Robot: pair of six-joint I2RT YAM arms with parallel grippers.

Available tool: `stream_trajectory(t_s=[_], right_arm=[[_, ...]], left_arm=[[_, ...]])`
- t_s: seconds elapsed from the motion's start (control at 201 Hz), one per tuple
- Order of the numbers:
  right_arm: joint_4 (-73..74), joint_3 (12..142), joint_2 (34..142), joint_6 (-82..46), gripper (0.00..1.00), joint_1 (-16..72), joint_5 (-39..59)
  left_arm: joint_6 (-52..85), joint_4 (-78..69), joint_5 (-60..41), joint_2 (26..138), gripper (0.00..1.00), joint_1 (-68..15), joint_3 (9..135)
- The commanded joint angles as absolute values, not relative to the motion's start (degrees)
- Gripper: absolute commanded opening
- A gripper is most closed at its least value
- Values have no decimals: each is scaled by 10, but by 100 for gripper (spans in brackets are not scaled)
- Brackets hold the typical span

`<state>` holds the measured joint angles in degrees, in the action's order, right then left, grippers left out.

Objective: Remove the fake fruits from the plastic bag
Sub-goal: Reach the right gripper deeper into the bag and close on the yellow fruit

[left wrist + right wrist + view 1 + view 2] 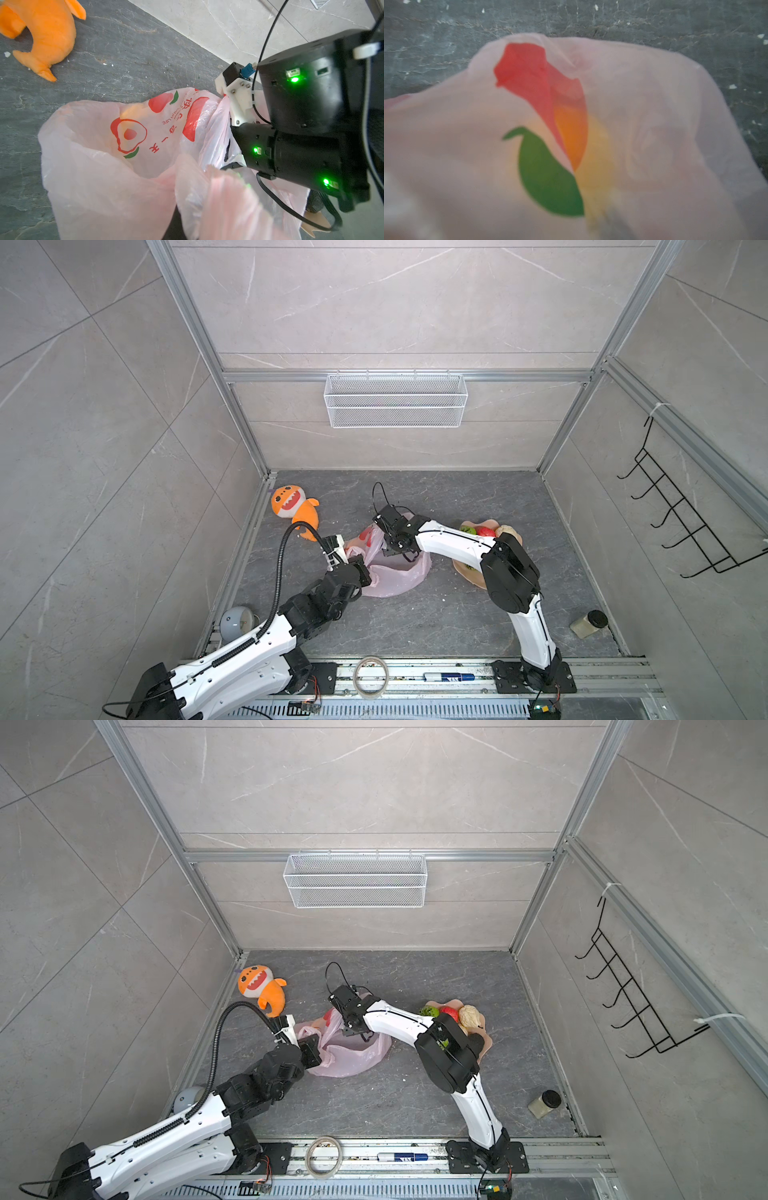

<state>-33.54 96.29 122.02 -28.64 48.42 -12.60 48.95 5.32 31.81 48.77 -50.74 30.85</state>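
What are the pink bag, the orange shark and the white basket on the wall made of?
Pink bag: thin plastic film, it seems; translucent, crinkled, slightly shiny. Orange shark: soft plush fabric, matte and fuzzy, probably stuffed. White basket: fine wire mesh, likely painted metal; the wall shows through it.

The right wrist view is out of focus: pink film of the plastic bag (654, 104) fills it, and a yellow shape (596, 162) shows through, too soft to name. In both top views the right claw (400, 551) dips into the bag, its fingertips hidden. The right arm (509, 572) covers much of the peach bowl (467, 574) with its elbow. The left wrist view's edge cuts off part of the orange plush shark (47, 31).
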Motion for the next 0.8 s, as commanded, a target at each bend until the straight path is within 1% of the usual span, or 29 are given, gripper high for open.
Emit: stream_trajectory(t_s=[0.0,0.448,0.791], right_arm=[[-341,944,1172,-273,46,492,-134],[-325,895,1117,-263,45,510,-117],[-325,870,1068,-227,45,522,-93]], left_arm=[[466,47,348,498,0,-507,338],[491,80,367,531,0,-499,353],[490,67,366,547,0,-498,358]])
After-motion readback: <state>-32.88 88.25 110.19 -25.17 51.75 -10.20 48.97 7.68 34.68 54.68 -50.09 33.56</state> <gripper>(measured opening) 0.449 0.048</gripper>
